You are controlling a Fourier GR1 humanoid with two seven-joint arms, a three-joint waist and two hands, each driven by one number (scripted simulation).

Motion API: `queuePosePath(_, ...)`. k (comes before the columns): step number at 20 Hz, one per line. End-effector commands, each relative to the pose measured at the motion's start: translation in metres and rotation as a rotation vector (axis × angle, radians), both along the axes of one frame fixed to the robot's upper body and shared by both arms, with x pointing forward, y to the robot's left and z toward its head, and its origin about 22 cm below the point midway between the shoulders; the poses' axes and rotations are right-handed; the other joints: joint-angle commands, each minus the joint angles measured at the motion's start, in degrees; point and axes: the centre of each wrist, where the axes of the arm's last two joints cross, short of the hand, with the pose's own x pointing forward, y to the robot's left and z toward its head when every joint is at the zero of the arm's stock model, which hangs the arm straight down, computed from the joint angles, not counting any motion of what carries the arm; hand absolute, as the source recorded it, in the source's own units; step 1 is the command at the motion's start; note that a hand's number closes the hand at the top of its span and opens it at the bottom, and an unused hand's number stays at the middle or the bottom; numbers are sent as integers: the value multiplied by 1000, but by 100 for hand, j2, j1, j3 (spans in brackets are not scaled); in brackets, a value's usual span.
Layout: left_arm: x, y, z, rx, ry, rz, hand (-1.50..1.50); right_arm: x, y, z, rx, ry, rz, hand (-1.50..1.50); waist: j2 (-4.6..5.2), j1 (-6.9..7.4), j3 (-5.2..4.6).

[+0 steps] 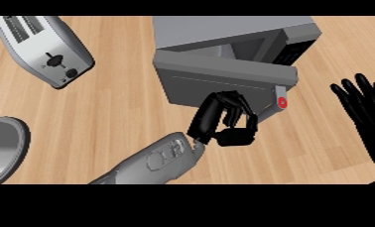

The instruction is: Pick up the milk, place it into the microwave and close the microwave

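I can't make out the milk; the microwave (227, 30) has its door (219, 75) ajar, which hides the inside. My left hand (219, 122) sits against the door's front, fingers curled, holding nothing visible. My right hand (359, 102) rests open at the right edge.

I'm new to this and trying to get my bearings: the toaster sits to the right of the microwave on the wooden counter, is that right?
Not quite. The toaster sits to the left of the microwave on the wooden counter, as the head view shows.
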Motion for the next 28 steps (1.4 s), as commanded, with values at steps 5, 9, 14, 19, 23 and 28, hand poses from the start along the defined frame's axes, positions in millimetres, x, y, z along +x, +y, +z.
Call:
queuePosePath(5,37,-3,28,-51,31,134,150,6,2,21,33,-28,67,-150,91,-328,0)
queuePosePath(9,46,2,40,-185,24,196,150,4,-1,21,36,-7,83,-150,136,-386,-25)
queuePosePath(14,53,4,40,-215,25,199,150,4,-3,31,26,-10,95,-150,148,-461,-22)
queuePosePath(19,60,6,39,-225,19,225,150,8,-5,44,17,-42,117,-150,183,-532,-14)
queuePosePath(23,63,7,40,-248,17,220,150,8,-5,46,30,-34,115,-150,205,-552,-11)
queuePosePath(28,67,9,37,-256,31,236,150,9,-7,55,27,-48,131,-150,226,-645,-6)
